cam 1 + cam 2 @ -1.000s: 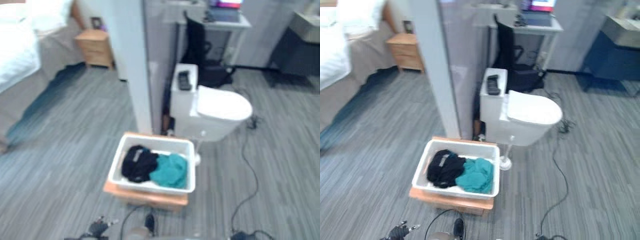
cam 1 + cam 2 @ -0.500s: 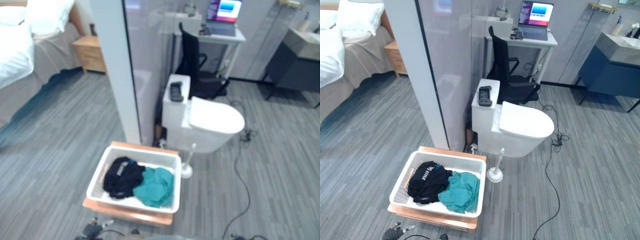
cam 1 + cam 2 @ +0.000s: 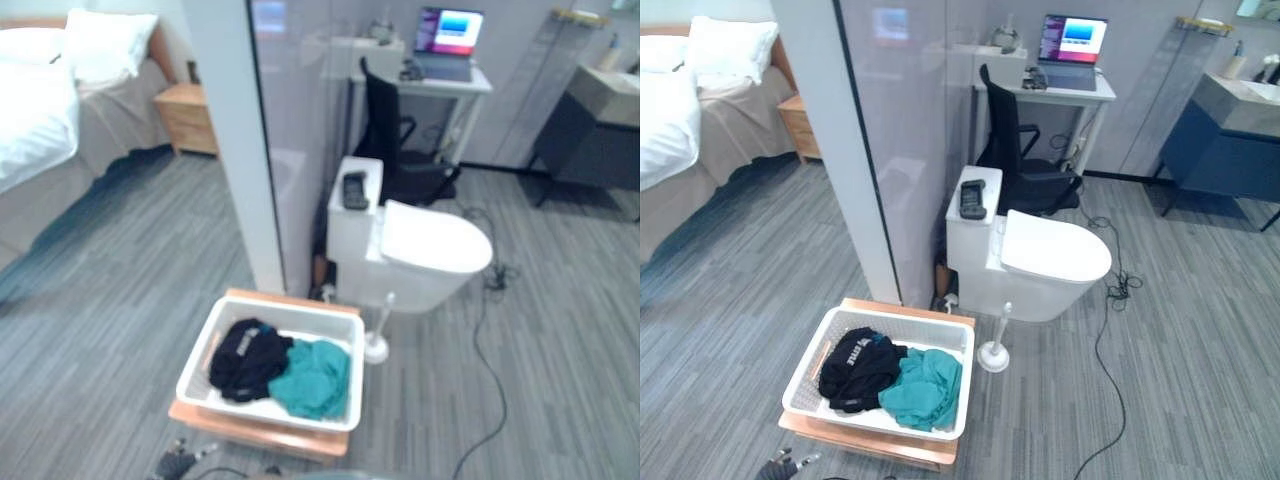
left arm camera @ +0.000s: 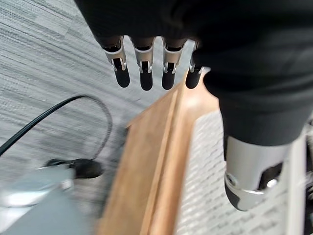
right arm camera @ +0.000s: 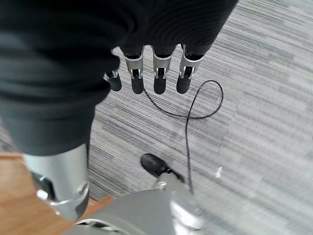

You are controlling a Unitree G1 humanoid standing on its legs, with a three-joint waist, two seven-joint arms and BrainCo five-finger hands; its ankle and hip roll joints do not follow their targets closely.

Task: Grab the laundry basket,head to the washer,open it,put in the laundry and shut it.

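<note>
A white laundry basket (image 3: 902, 316) rests on a low wooden platform (image 3: 865, 445) on the grey floor just ahead of me. Inside it lie a black garment (image 3: 852, 368) and a teal garment (image 3: 923, 390). My left hand (image 3: 776, 468) hangs low at the near left corner of the platform. In its wrist view the fingers (image 4: 146, 73) are straight, held apart above the platform's edge (image 4: 146, 171) and the basket's mesh wall (image 4: 205, 196), holding nothing. My right hand (image 5: 146, 73) hangs open over the floor beside a corner of the platform (image 5: 14, 196).
A white toilet (image 3: 1040, 265) with a brush (image 3: 992, 350) stands right behind the basket, beside a glass partition and white post (image 3: 855, 150). Farther off are a bed (image 3: 680, 130), a nightstand (image 3: 800, 125), a desk with a laptop (image 3: 1065, 60), a black chair (image 3: 1015, 150) and a blue vanity (image 3: 1230, 140).
The whole picture has shifted as my head moved; more of the room's far side shows now. The basket, the clothes and the platform stay where they were.
</note>
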